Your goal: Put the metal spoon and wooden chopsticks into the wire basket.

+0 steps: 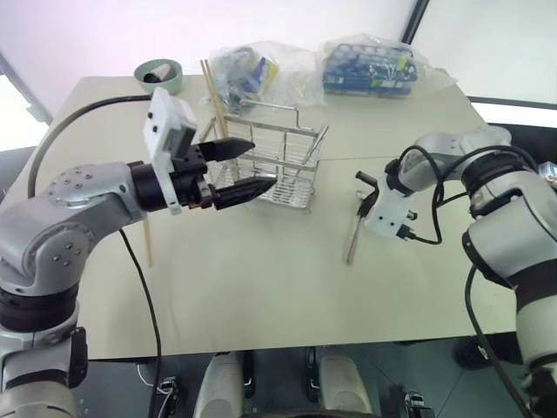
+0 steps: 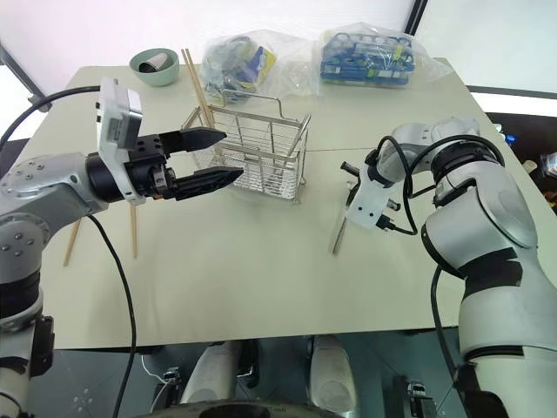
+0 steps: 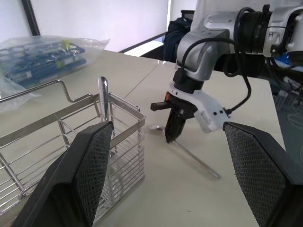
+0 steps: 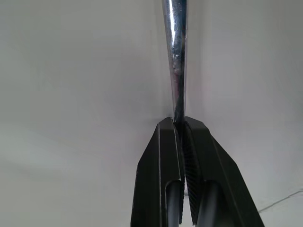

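Note:
The metal spoon [image 1: 352, 246] lies on the table to the right of the wire basket [image 1: 278, 165]. My right gripper [image 1: 361, 212] points steeply down and is shut on its slim handle [image 4: 176, 61], jaws pinched on the metal. My left gripper [image 1: 263, 164] hovers level at the basket's left side, open, with nothing between its fingers. Wooden chopsticks [image 2: 132, 228] lie on the table left of the basket. Two more [image 2: 197, 85] slant at the basket's far left corner; I cannot tell whether they are inside. A metal handle [image 3: 103, 97] stands in the basket.
A small green bowl [image 1: 158, 74] sits at the table's far left. Two plastic bags [image 1: 248, 70] [image 1: 370, 65] of items lie behind the basket. The beige table [image 1: 261, 287] is bare in front. A black cable [image 1: 144, 287] hangs from my left arm.

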